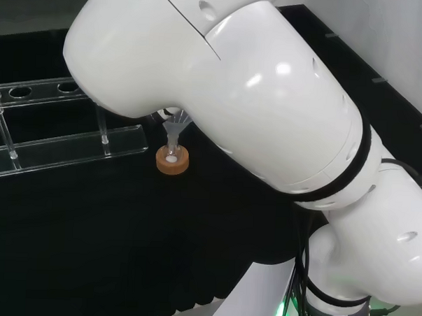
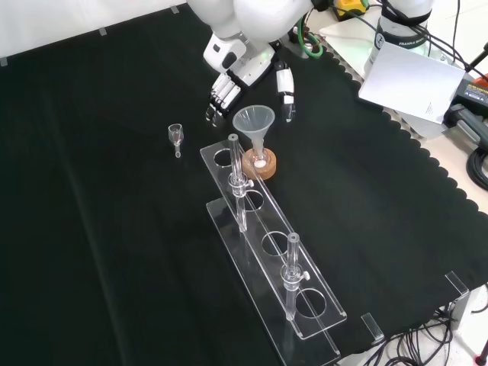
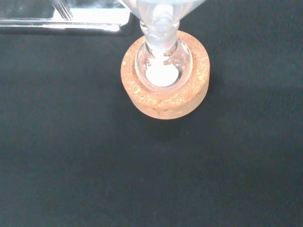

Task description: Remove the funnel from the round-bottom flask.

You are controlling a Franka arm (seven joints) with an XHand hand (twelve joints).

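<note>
A clear funnel (image 2: 254, 122) stands with its stem in a small round-bottom flask (image 2: 260, 160) that rests on a cork ring (image 2: 260, 166). In the head view the funnel (image 1: 175, 126) and the cork ring (image 1: 172, 160) sit just left of the big white arm link. The wrist view looks down on the flask (image 3: 163, 66), which holds a little white powder, in its cork ring (image 3: 164, 97). In the front view the hand (image 2: 245, 76) hangs just behind the funnel, its fingers (image 2: 221, 95) and thumb (image 2: 287, 93) straight and pointing down on either side, apart from the funnel.
A clear plastic rack (image 2: 267, 236) with round holes holds two glass tubes (image 2: 238, 183) right in front of the flask in the front view. A small glass piece (image 2: 175, 136) lies on the black cloth to the left. Papers and cables lie off the cloth's right edge.
</note>
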